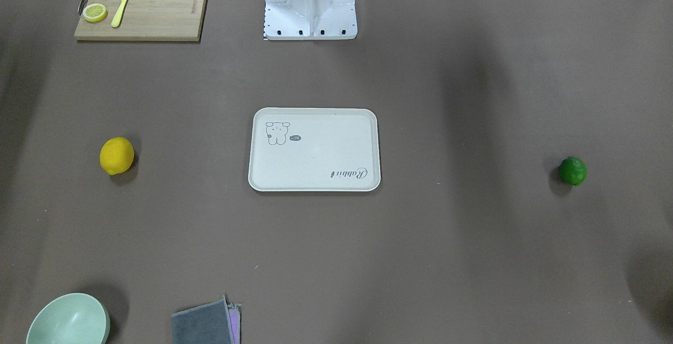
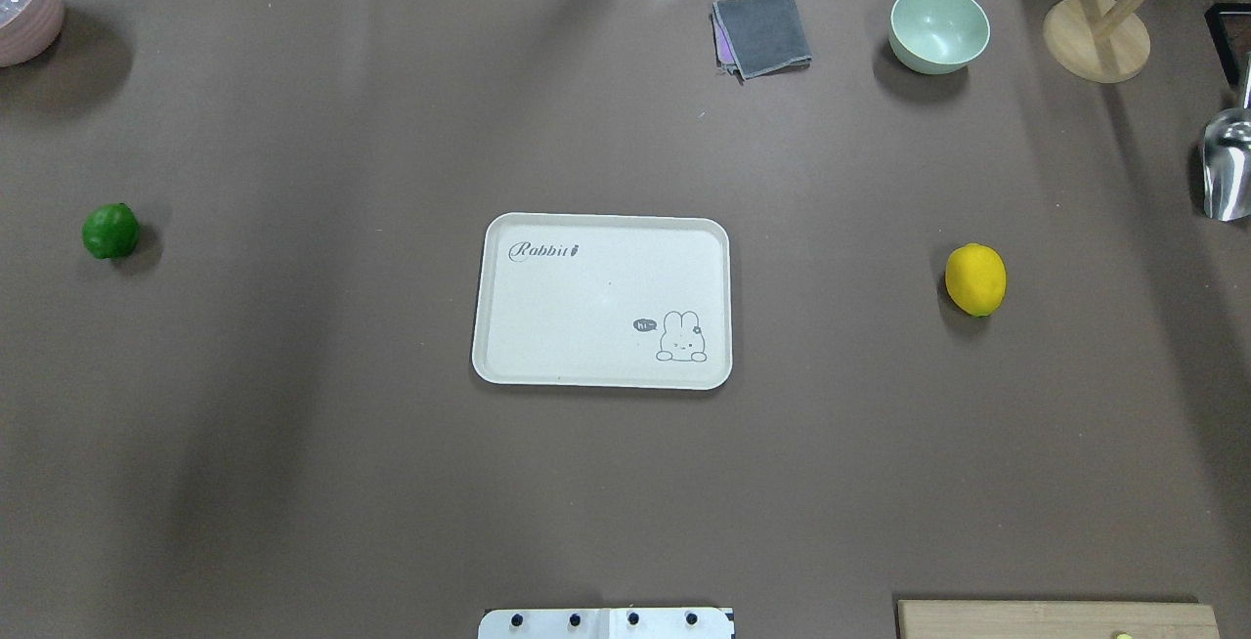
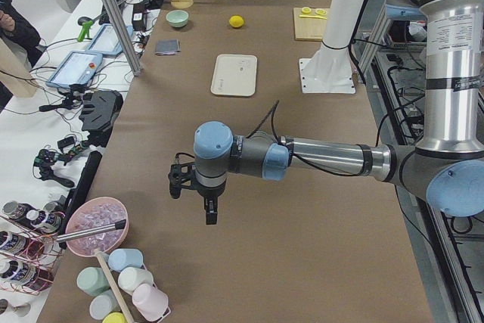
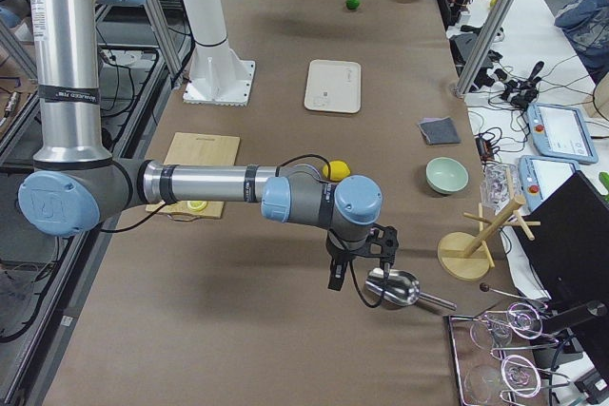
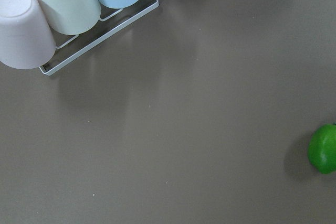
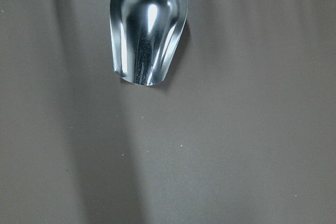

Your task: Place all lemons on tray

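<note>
Hovering over opposite ends of the tabletop, the left gripper (image 3: 206,208) and right gripper (image 4: 339,276) are pointing down; I cannot tell their finger spread. The tray (image 2: 586,292) is lying mid-table. The yellow lemon (image 2: 975,279) is sitting near the right end and the green lemon (image 2: 110,231) near the left end.

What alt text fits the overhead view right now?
A cream tray sits mid-table with neither lemon on it: the green lemon lies far to its left, the yellow lemon to its right. A green bowl and folded grey cloth sit at the far edge.
</note>
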`<state>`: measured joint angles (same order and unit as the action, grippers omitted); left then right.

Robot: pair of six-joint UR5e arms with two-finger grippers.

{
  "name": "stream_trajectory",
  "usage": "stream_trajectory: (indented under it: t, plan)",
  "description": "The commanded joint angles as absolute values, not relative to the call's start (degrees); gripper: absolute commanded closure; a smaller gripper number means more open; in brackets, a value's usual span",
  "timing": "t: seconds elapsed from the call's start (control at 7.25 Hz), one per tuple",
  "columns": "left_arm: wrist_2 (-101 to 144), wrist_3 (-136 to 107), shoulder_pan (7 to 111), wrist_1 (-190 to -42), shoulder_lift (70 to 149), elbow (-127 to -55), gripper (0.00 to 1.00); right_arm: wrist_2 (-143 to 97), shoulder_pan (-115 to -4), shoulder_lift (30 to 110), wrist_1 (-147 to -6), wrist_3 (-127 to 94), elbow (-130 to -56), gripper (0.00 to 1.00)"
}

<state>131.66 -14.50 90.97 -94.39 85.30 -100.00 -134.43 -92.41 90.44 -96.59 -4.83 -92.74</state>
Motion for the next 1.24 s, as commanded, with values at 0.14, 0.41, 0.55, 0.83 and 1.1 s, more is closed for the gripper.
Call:
stream_trajectory:
  t: [0.14, 0.41, 0.55, 0.83, 1.1]
  plan:
    - [131.6, -14.5, 91.0, -94.4, 85.3, -100.0, 0.02, -134.4, -92.4, 90.4, -96.7, -3.3, -92.7, 0.0]
    - [131.6, -14.5, 91.0, -94.4, 85.3, -100.0, 0.02, -135.1, -91.8, 90.1, -96.6, -4.6, -93.2, 0.0]
    - [131.6, -14.5, 91.0, -94.4, 85.3, -100.0, 0.02, -136.0, -89.7, 89.4, -96.5, -6.7, -93.9, 0.0]
    - [131.5, -14.5, 91.0, -94.4, 85.3, -100.0, 0.02, -137.3, -83.4, 89.0, -96.5, -13.8, -98.0, 0.0]
    - [131.4, -14.5, 91.0, -94.4, 85.3, -99.9, 0.02, -137.5, -75.0, 88.3, -91.9, -23.0, -100.6, 0.0]
